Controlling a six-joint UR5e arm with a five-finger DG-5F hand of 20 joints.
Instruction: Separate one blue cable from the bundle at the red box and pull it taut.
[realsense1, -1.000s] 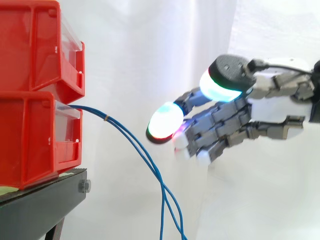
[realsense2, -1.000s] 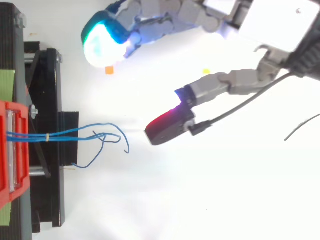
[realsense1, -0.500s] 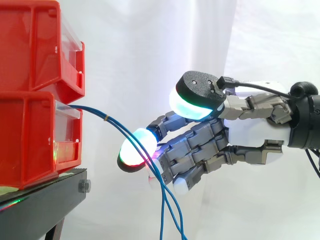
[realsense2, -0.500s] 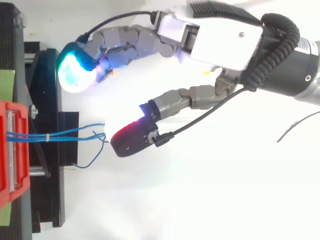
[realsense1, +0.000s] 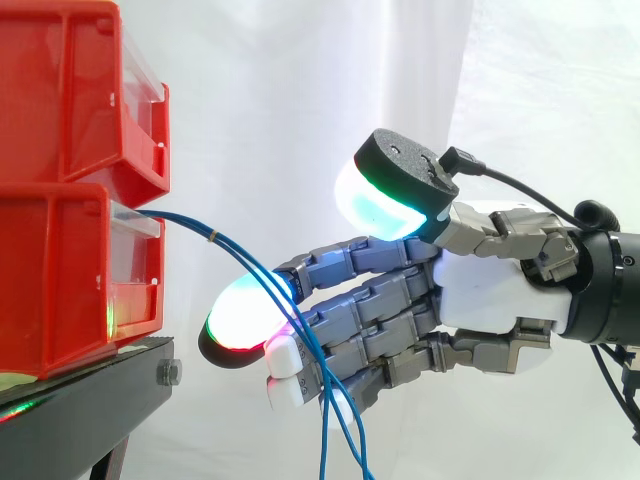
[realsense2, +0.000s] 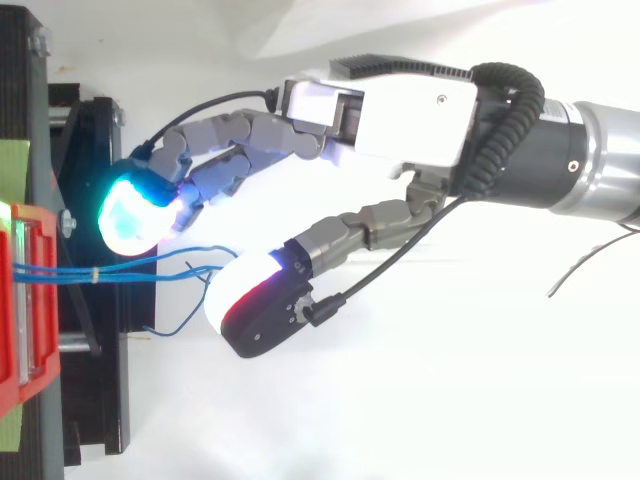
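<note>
1. Nearest the side camera is the thumb of the robot hand (realsense1: 490, 290), which comes in from the right. Its broad pad (realsense1: 385, 195) glows white and cyan and is held high, well above the fingers. From above, the same pad (realsense2: 255, 305) shows a red edge and sits on the near side of the cable run.
2. Next come the blue cables (realsense1: 185, 225). They leave the front of the lower red bin (realsense1: 60, 290), are bound together by a small pale tie (realsense2: 95, 272) just outside it, and then sag down and to the right, off the bottom of the side view. They are slack, not taut. From the side they cross in front of the fingers. From above they run into the gap between the thumb pad and the fingers, and one loose strand end (realsense2: 160, 325) curls away over the bench.
3. Behind the cables, the fingers reach left toward the bins, only gently bent. The leading fingertip (realsense1: 240, 325) glows green and red in the side view, and from above a fingertip (realsense2: 130, 215) shines cyan. Thumb and fingers stand apart, so the robot hand is open and grips nothing.
4. To the left, the lower bin carries an upper red bin (realsense1: 60, 100), and both rest on the black bench (realsense1: 90, 400).
5. Farthest back hangs the white curtain (realsense1: 300, 100).
</note>
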